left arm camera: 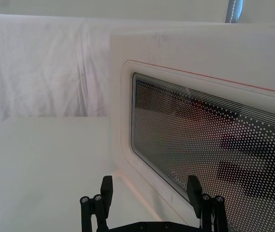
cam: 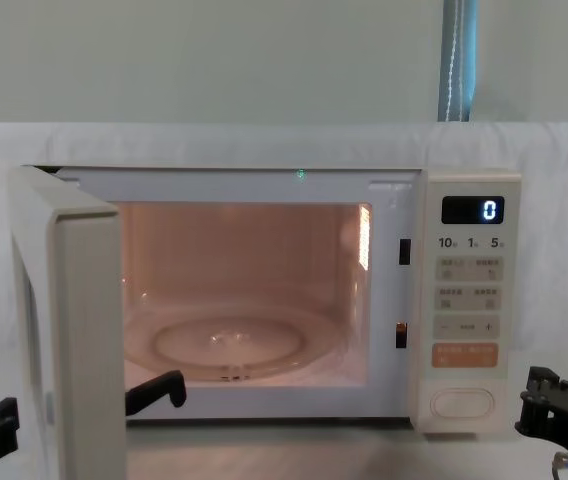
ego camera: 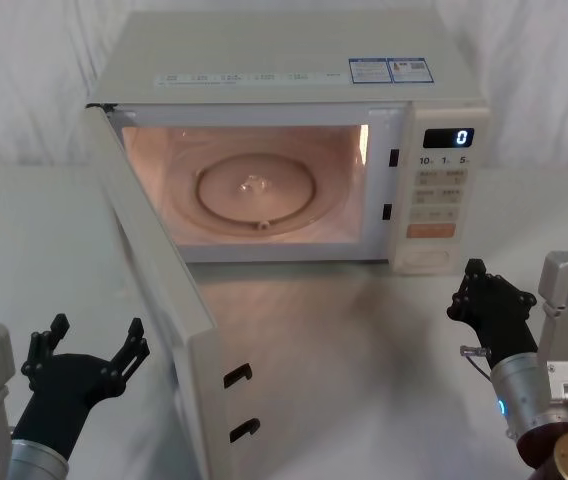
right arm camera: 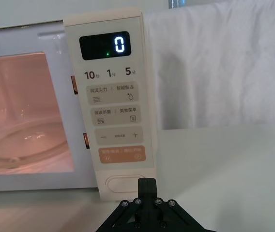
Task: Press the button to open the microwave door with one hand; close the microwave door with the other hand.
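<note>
With the microwave door (ego camera: 169, 300) swung wide over the table's front left, our left gripper (ego camera: 89, 350) spreads open beside its outer face to push; our right gripper (ego camera: 491, 300), closed, sits just before the button (ego camera: 428, 257).

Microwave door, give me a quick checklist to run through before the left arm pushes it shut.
1. Microwave door swung fully open, cavity lit: ok.
2. Left claw open, on the door's outer window side: ok.
3. Left claw touching the door: not ok, a gap shows in the left wrist view.
4. Right claw shut and off the button: ok.
5. Nothing in the doorway, glass turntable bare: ok.
6. Latch hooks intact: ok.
</note>
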